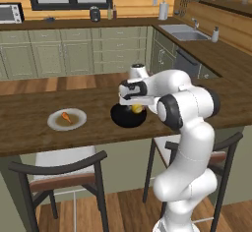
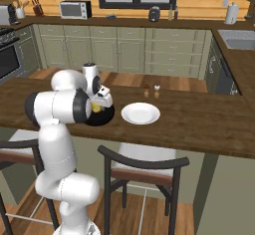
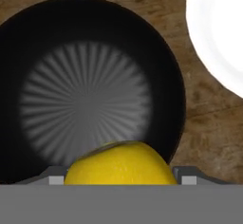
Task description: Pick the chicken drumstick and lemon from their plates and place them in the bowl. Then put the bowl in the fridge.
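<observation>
Lemon (image 3: 121, 163), small, round and bright yellow, sits between the two dark finger tips of the gripper (image 3: 121, 178), which stand wide apart and appear clamped on its sides; it is held in the air, not resting on anything. Straight ahead of it along the gripper's line lies the round glossy black bowl (image 3: 42, 42), its ribbed grey floor bare, so the fruit hangs over the bowl's rim at the six o'clock side of the hand view, with the bowl's centre toward twelve o'clock. That is the relation the coming move turns on: judged from here, a short shift inward would bring the fruit squarely over the opening before release. Being round, the fruit has no long axis to mind. At two o'clock in the hand view the plain white round plate (image 3: 218, 33) lies just beside the bowl on the brown wooden counter (image 3: 204, 123). In the left base view, the small orange-brown tapered chicken drumstick (image 1: 65, 117) rests on the grey-rimmed plate (image 1: 54, 124), well apart at nine o'clock from the bowl, not yet collected.
</observation>
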